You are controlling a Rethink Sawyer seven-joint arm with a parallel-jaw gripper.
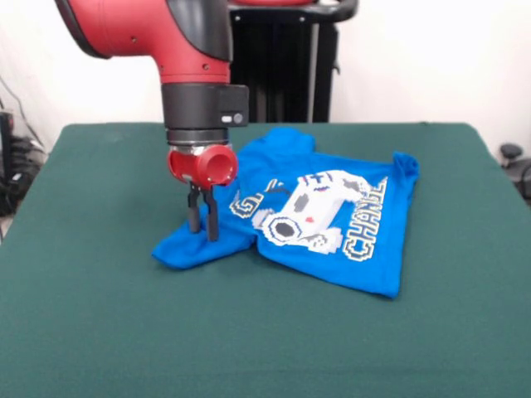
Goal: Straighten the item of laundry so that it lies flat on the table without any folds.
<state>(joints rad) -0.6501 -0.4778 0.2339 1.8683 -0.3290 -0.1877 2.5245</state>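
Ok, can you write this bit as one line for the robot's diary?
claw: open, above T-shirt's sleeve | blue T-shirt: rumpled, folds remain | green table: shirt near middle

We have only 1 view: a front camera set across the large dark green felt-covered table [99, 332], raised somewhat and tilted down. It faces the red and black robot arm [187, 66], near enough that the tabletop fills most of the picture.

Shirts: 1, blue [332, 224]
Bench: 1, green-covered [265, 332]
Arms: 1, red and black [178, 50]
Grippers: 1 [203, 232]
Fingers: 2, dark [212, 217]
Controller prints: 1, on shirt [307, 211]
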